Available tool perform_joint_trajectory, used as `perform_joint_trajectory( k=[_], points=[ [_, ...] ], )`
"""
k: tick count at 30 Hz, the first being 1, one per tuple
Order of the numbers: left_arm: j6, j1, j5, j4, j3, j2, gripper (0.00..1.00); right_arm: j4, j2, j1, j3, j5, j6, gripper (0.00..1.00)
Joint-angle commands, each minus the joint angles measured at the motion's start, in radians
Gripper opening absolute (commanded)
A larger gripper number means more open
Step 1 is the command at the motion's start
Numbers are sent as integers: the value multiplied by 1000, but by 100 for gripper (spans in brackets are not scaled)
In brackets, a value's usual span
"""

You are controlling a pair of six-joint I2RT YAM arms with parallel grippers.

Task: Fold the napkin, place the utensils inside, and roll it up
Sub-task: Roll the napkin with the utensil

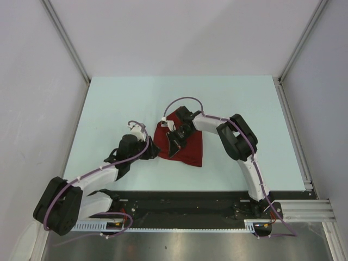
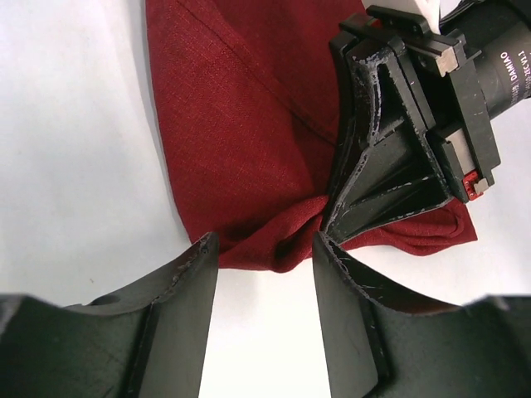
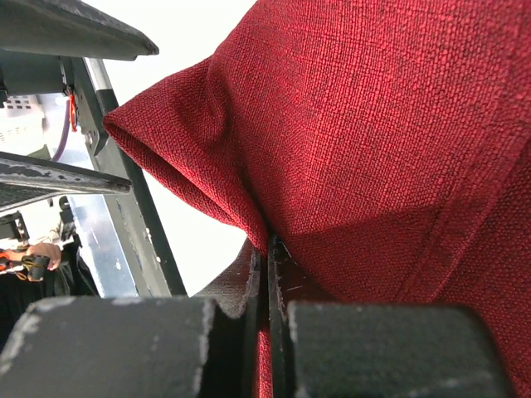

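One dark red napkin (image 1: 190, 151), one pale table (image 1: 125, 103), two grippers, left gripper (image 2: 264, 245) and right gripper (image 3: 267, 253)

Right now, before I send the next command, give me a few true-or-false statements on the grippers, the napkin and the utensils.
1. The right gripper is shut on the napkin. True.
2. The left gripper is clamped on the cloth too. False: its jaws stand open at the napkin's edge.
3. The napkin lies spread out flat. False: it is folded over and bunched where the right gripper pinches it.
4. No utensil shows in any view. True.
5. The napkin hangs over the table edge. False: it lies near the middle of the table.
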Motion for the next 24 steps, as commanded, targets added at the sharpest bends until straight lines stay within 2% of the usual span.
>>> perform_joint_trajectory(
  k=[1,7,10,12,13,15,16,20,21,23,24],
  points=[
    [21,-9,37,80,21,29,53,-60,41,-27,9,88,-11,0],
    [15,-12,53,101,19,52,49,-60,45,-28,6,87,-9,0],
    [14,-12,48,100,30,73,40,-58,44,-28,6,87,-9,0],
    [11,-12,25,77,42,95,26,-55,41,-30,6,87,-6,0],
    [11,-12,20,66,54,102,13,-51,35,-30,6,87,-3,0],
    [11,-12,11,48,67,130,2,-43,25,-33,5,82,9,0],
    [11,-12,-9,25,79,138,0,-32,21,-36,3,81,12,0],
    [6,-12,-72,-18,101,162,0,-9,-34,-48,-4,78,31,14],
    [2,-12,-76,-21,104,165,0,-6,-51,-50,-12,78,34,22],
    [-3,-12,-84,-35,117,179,0,6,-103,-60,-27,76,40,27],
    [-3,-10,-90,-41,124,185,0,12,-122,-66,-46,78,42,35]
  ],
)
